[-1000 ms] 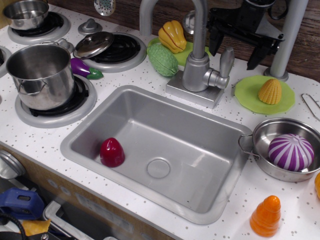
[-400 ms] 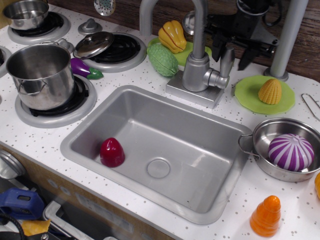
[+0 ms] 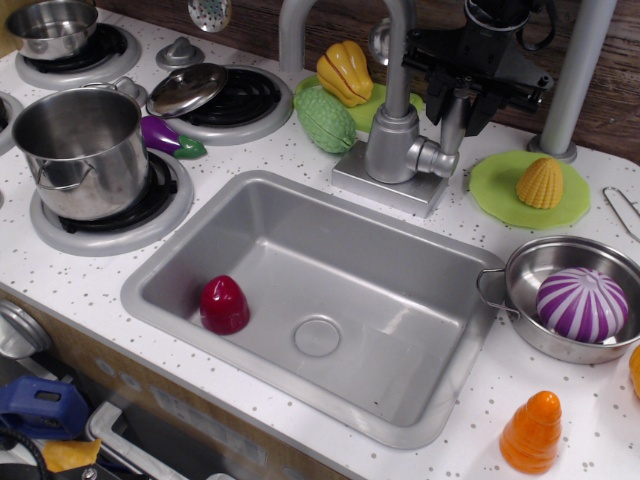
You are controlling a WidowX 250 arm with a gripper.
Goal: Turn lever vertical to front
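We see the lever [image 3: 451, 122] standing upright directly beneath our gripper [image 3: 457, 112], whose open fingers straddle its top from left and right.

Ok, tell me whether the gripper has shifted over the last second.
Yes. The gripper has moved left, away from the grey pole and toward the faucet; its fingers now straddle the upright lever.
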